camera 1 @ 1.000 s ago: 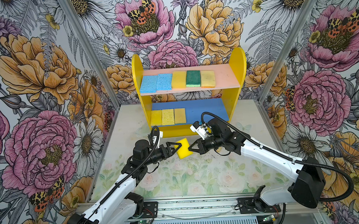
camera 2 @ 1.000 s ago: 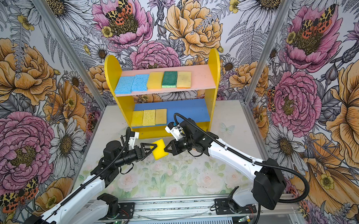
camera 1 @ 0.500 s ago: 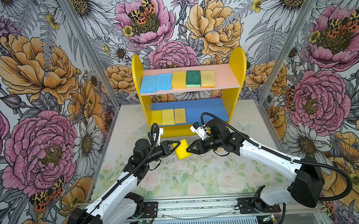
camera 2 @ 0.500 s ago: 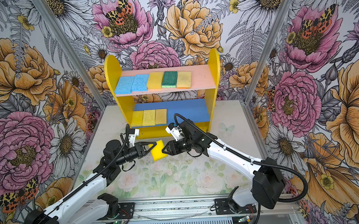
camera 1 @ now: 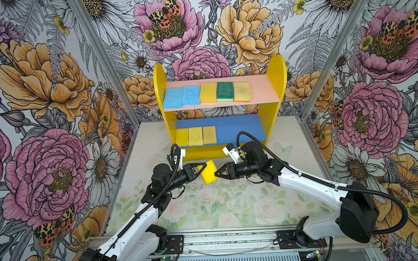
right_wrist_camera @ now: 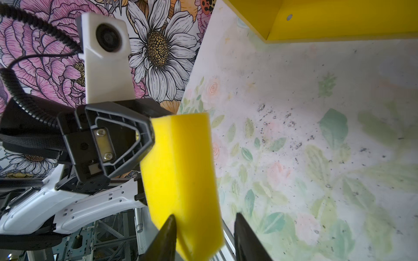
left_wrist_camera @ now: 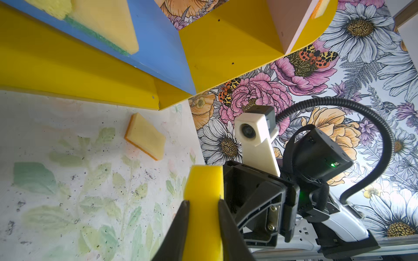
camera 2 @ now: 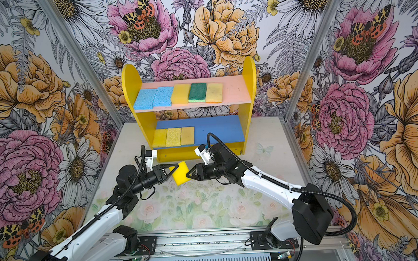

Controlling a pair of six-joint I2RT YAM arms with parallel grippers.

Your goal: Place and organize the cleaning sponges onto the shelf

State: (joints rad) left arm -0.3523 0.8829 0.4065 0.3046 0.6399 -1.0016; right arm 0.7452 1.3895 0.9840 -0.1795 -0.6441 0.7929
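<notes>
The yellow sponge (camera 1: 210,172) has changed hands above the middle of the bench (camera 1: 206,207), just in front of the shelf (camera 1: 276,69). A second ago the right gripper (camera 1: 218,175) pinched it and the left gripper (camera 1: 200,170) stood wide. Now the left one pinches one end, and the right one's jaws are spread around the other end, no longer squeezing. The right gripper is closing on the sponge again, so the right arm can carry it to the blue lower board (camera 1: 239,127), beside the three sponges (camera 1: 195,136) at its left end. One tan sponge (left_wrist_camera: 144,139) waits on the bench near the shelf's right end
</notes>
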